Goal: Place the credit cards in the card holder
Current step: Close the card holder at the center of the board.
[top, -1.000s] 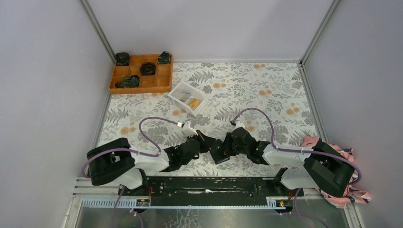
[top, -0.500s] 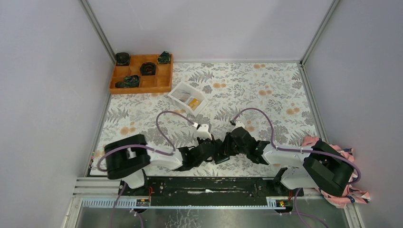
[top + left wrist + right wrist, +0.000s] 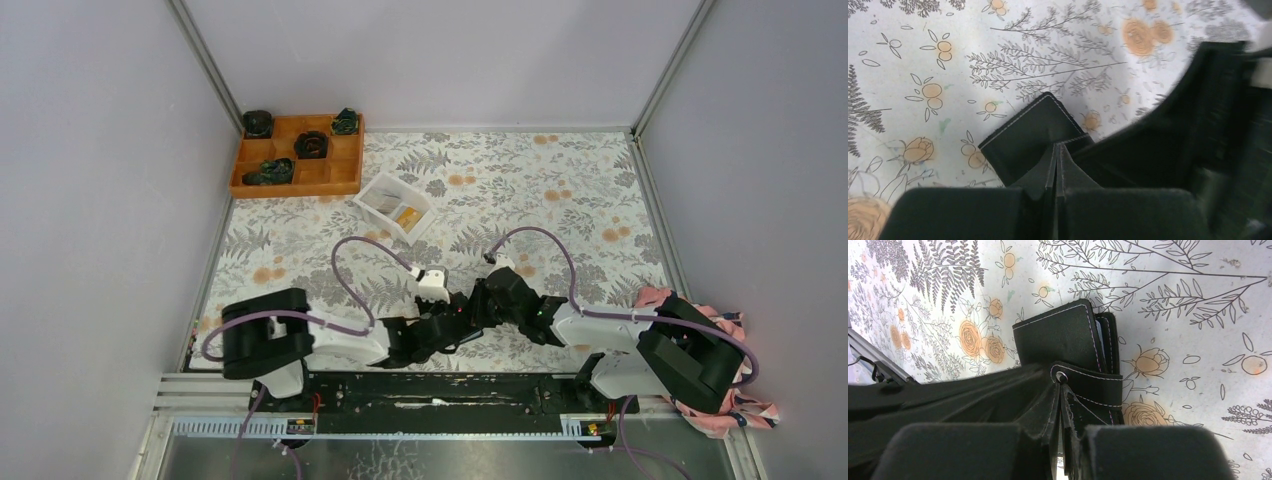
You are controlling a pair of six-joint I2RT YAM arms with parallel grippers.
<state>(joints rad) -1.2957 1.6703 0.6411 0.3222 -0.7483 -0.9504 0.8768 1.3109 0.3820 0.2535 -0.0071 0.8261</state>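
- Floral tablecloth (image 3: 560,190) is covering the table between plain grey walls; the black card holder (image 3: 1060,337) is being held near the front edge, between the two arms.
- The left gripper (image 3: 1055,197) is pinching a stitched flap of it, fingers pressed together on the leather.
- The right gripper (image 3: 1063,440) is nipping the clasp strap, which is crossing the folded body.
- In the right wrist view, its long axis is running straight away from the fingers.
- The credit cards (image 3: 406,217) are lying in the white tray (image 3: 411,189), well apart.
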